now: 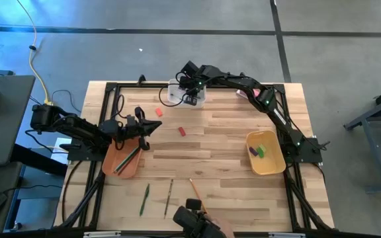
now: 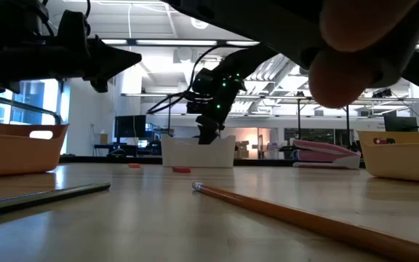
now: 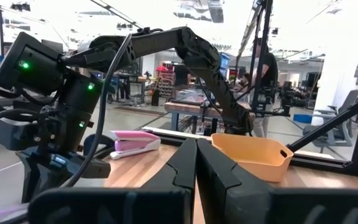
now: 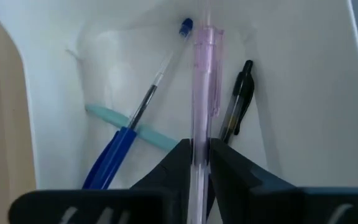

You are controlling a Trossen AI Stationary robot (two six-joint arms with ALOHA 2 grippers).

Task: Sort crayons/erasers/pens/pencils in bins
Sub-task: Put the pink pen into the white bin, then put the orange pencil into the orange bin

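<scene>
Right gripper point(image 4: 197, 163) pinches a clear pink pen point(image 4: 202, 93) above the white bin point(image 4: 303, 93), over the blue, teal and black pens. Risk: tip catching them on release, pen left propped on the wall. Left gripper point(image 3: 196, 163), pressed together, waits over the orange bin point(image 1: 121, 158).

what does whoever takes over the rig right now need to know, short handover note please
Right gripper: shut on a pink pen, held over the white bin at the table's far edge.
Left gripper: shut, empty, above the orange-brown bin.
Done: blue pen, teal pen and black pen in the white bin; pencils in the orange-brown bin; crayons in the yellow bin.
Left: release the pink pen; two red crayons mid-table, three pencils near the front edge, pink stapler at the far edge.
</scene>
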